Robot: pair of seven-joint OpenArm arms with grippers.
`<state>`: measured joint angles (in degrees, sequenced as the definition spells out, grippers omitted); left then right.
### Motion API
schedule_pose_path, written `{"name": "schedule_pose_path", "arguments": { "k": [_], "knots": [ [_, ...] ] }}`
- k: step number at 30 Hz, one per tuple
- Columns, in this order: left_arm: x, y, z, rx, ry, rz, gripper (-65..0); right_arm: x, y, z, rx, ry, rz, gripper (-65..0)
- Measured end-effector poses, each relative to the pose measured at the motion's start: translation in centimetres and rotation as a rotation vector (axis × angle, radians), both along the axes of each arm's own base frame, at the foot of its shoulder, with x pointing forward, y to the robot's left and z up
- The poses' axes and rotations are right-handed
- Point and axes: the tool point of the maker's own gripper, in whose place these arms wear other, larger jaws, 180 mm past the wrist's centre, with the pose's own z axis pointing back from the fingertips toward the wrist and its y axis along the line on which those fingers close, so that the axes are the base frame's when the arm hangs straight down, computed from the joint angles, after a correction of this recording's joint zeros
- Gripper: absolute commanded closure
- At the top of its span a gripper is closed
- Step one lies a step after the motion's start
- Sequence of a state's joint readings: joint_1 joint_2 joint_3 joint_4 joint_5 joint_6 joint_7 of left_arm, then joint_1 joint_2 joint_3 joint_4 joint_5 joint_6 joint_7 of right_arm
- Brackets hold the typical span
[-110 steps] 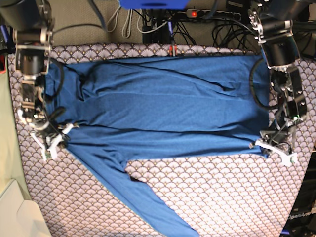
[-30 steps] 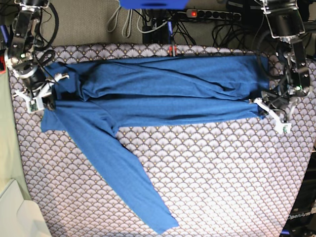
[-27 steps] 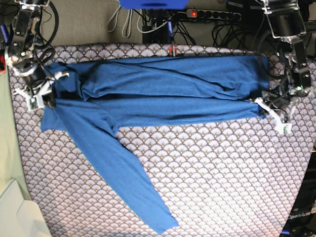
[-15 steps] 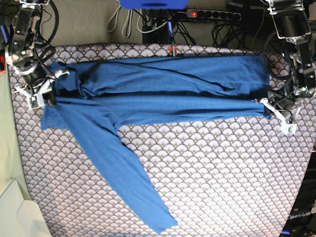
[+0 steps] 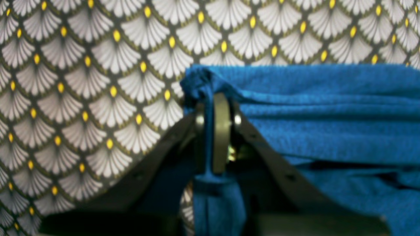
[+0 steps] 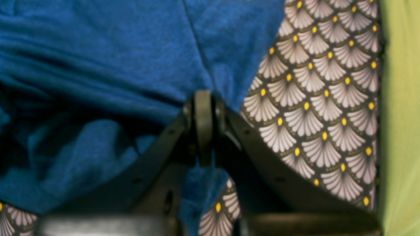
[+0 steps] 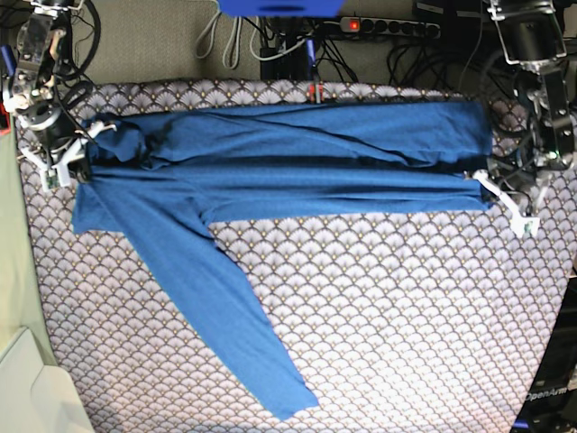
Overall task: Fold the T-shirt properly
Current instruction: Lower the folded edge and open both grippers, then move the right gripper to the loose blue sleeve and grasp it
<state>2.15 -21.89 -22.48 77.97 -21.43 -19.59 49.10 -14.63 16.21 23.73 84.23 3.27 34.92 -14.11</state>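
While the T-shirt [image 7: 297,158] is lying stretched across the patterned surface [image 7: 388,307], both the left gripper [image 7: 491,185] and right gripper [image 7: 68,161] are pinching its near edge mid-fold; next they're probably needing to lay it flat, sleeve [image 7: 225,325] pending.

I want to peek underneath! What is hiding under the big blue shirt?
Under the T-shirt lies the scallop-patterned tablecloth, which shows all around it. Whatever else sits beneath the folded fabric is covered, so I cannot tell.
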Motion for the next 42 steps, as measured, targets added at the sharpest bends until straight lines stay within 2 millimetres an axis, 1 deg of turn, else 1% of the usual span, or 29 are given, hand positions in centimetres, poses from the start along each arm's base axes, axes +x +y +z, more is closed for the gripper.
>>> {"name": "schedule_pose_path", "arguments": {
  "k": [6,9,11,12,14,16,17,20,22,24,26,28,29,31,33,34,35,37,38,39,41,42],
  "knots": [
    [0.1,0.0,0.0,-0.001,-0.001,0.000,-0.5,0.1,0.0,0.2,0.000,-0.007,0.001,0.0],
    [-0.1,-0.2,-0.3,-0.001,0.014,-0.005,-1.1,0.2,0.0,0.2,0.000,-0.008,0.001,0.0],
    [-0.6,0.0,-1.2,-0.018,0.038,0.009,-4.4,0.1,0.0,0.1,0.000,-0.006,0.001,0.0],
    [-0.6,0.0,-1.5,-0.033,0.038,0.017,-7.6,0.1,0.0,0.1,-0.001,-0.001,0.001,-0.3],
    [-0.9,0.1,-1.9,-0.052,0.066,0.026,-14.7,0.1,0.0,0.1,-0.001,-0.001,0.001,-4.0],
    [-0.8,0.1,-1.9,-0.055,0.077,0.028,-21.9,0.0,-0.1,0.0,-0.010,0.006,0.001,-11.3],
    [-0.8,0.1,-1.9,-0.054,0.075,0.027,-23.8,0.0,-0.1,-0.1,-0.012,0.009,0.001,-14.5],
    [-0.9,0.1,-1.8,-0.052,0.069,0.025,-24.6,0.0,-0.1,-0.1,-0.012,0.009,0.001,-24.6],
    [-0.9,0.2,-1.8,-0.050,0.074,0.022,-24.6,-0.3,-0.1,-0.1,-0.010,0.006,0.001,-28.6],
    [-0.9,0.2,-1.8,-0.050,0.074,0.022,-24.7,-0.7,0.1,0.0,-0.014,0.010,0.008,-31.3],
    [-0.9,0.2,-1.8,-0.050,0.074,0.022,-24.7,-0.9,0.0,0.2,-0.027,0.017,0.010,-32.6],
    [-0.9,0.1,-1.7,-0.046,0.075,0.019,-24.8,-0.4,0.2,1.1,-0.035,-0.011,0.019,-33.2],
    [-1.0,0.1,-1.6,-0.040,0.079,0.014,-25.9,-0.1,0.1,1.7,-0.039,-0.032,0.019,-33.2],
    [-1.5,0.1,-1.4,-0.019,0.087,0.005,-31.5,0.3,-0.8,2.8,-0.048,-0.063,-0.004,-33.2],
    [-2.1,-0.1,-1.3,-0.007,0.097,-0.007,-42.3,0.4,-2.0,3.5,-0.066,-0.078,-0.031,-33.3],
    [-2.5,0.0,-1.3,0.012,0.119,-0.013,-47.8,0.6,-2.2,3.7,-0.069,-0.084,-0.036,-33.3],
    [-2.4,-0.2,-1.1,0.015,0.114,-0.020,-53.3,1.0,-2.3,3.9,-0.076,-0.082,-0.040,-33.3],
    [-1.9,-0.6,-0.6,0.016,0.092,-0.030,-60.1,2.2,-2.1,4.4,-0.079,-0.094,-0.035,-33.3],
    [-1.7,-0.8,-0.3,0.008,0.080,-0.033,-62.3,3.1,-2.0,4.9,-0.077,-0.109,-0.034,-33.3],
    [-1.6,-0.8,-0.3,0.003,0.074,-0.031,-62.9,3.8,-1.8,5.4,-0.072,-0.119,-0.030,-33.3],
    [-2.0,-0.4,-0.5,0.020,0.099,-0.028,-63.1,5.6,-1.6,6.3,-0.083,-0.125,-0.029,-33.3],
    [-2.3,-0.3,-0.7,0.023,0.111,-0.024,-63.1,6.6,-1.1,6.7,-0.089,-0.125,-0.012,-33.3]
  ]
}}
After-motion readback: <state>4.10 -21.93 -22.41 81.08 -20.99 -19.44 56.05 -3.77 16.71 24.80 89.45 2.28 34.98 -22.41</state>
